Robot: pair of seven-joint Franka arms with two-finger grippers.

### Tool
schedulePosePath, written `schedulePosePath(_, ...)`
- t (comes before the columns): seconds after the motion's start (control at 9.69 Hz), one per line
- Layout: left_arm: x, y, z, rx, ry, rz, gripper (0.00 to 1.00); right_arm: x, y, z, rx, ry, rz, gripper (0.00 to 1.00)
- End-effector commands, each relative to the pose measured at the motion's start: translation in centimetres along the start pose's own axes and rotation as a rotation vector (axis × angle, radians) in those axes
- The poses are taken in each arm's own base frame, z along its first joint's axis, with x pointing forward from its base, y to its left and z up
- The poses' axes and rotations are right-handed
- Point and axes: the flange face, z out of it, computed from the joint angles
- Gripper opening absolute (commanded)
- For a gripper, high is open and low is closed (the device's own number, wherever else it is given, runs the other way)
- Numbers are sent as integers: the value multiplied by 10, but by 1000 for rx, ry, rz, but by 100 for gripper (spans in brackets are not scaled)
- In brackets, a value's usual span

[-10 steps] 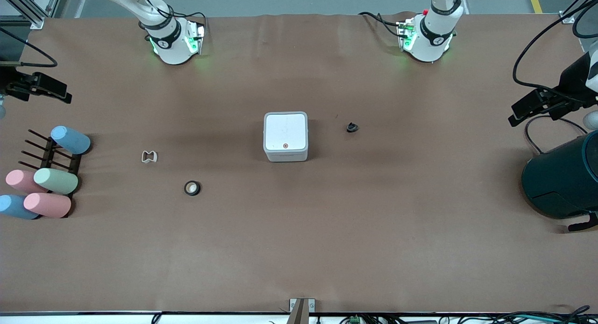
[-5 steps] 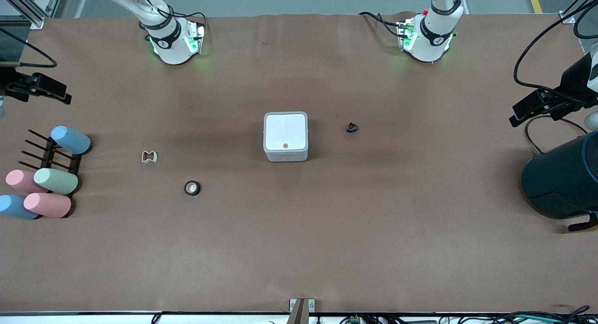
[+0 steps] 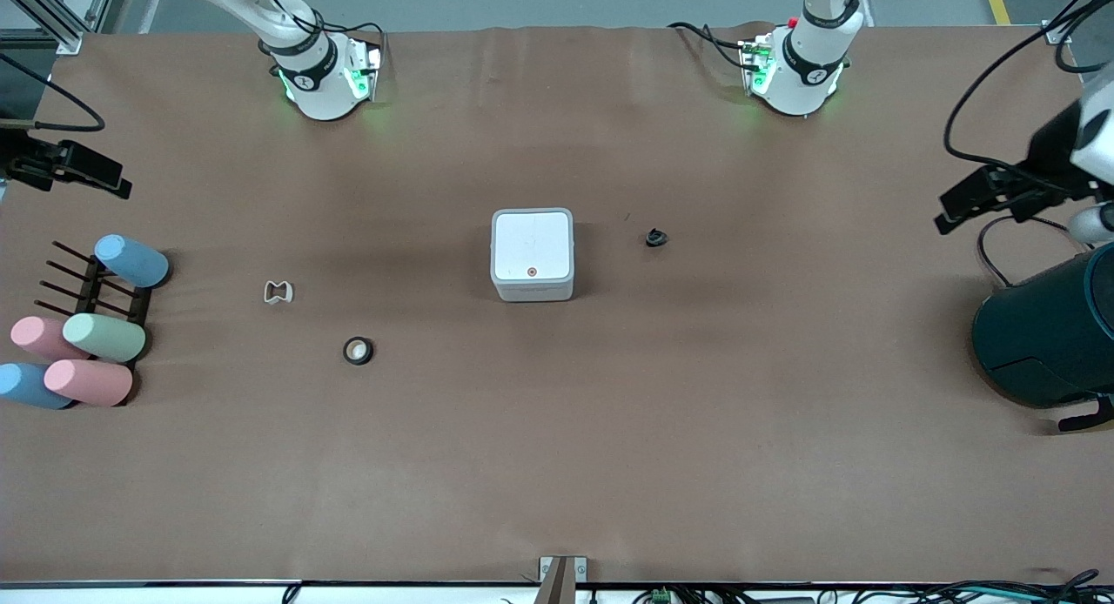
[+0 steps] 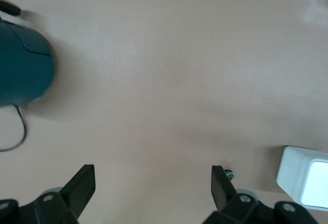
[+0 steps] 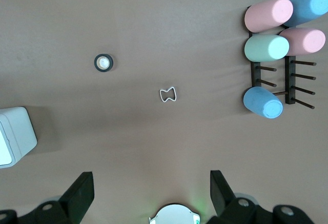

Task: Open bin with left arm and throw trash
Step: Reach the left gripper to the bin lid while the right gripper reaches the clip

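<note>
Three trash pcs — white frame (image 3: 278, 292), black ring (image 3: 358, 351), black lump (image 3: 656, 237) — lay w/ one closed bin (image 3: 532, 254) on brown surface (image 3: 557, 465); left pincer (image 4: 152, 183) and right pincer (image 5: 151, 189) both spread, empty.

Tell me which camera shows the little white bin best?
The front view: the whole bin sits mid-table, lid shut, orange button visible. The left wrist view catches only a corner at its edge; the right wrist view likewise shows just part.

The left gripper (image 3: 966, 205), spread wide at its own end of the tabletop above the dark teal drum (image 3: 1044, 334), has drifted slightly toward the table's middle. The right gripper (image 3: 91, 176) has hardly moved.
</note>
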Motion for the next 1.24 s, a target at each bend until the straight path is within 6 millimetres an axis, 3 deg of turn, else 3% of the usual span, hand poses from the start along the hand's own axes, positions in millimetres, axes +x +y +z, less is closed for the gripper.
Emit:
schedulePosePath(0.0, -22, 42, -2, 17, -31, -68, 100, 7, -7, 18, 3, -37, 55, 100)
schedulePosePath(0.21, -50, 98, 7, 23, -53, -60, 100, 12, -15, 29, 23, -42, 45, 100)
schedulePosePath(0.41, -62, 143, 45, 51, -141, 28, 100, 13, -25, 71, 60, -34, 56, 100)
schedulePosePath(0.62, -83, 175, 61, 59, -195, 107, 100, 9, -52, 123, 65, 16, 23, 100)
schedulePosePath(0.83, -100, 216, 74, 26, -182, 183, 99, -3, -50, 193, 48, 2, 18, 100)
schedulePosePath(1.03, -110, 241, 85, 10, -171, 211, 89, -38, -41, 283, 65, 77, 16, 100)
schedulePosePath(1.14, -114, 249, 88, -1, -167, 224, 86, -45, -41, 305, 56, 51, 4, 100)
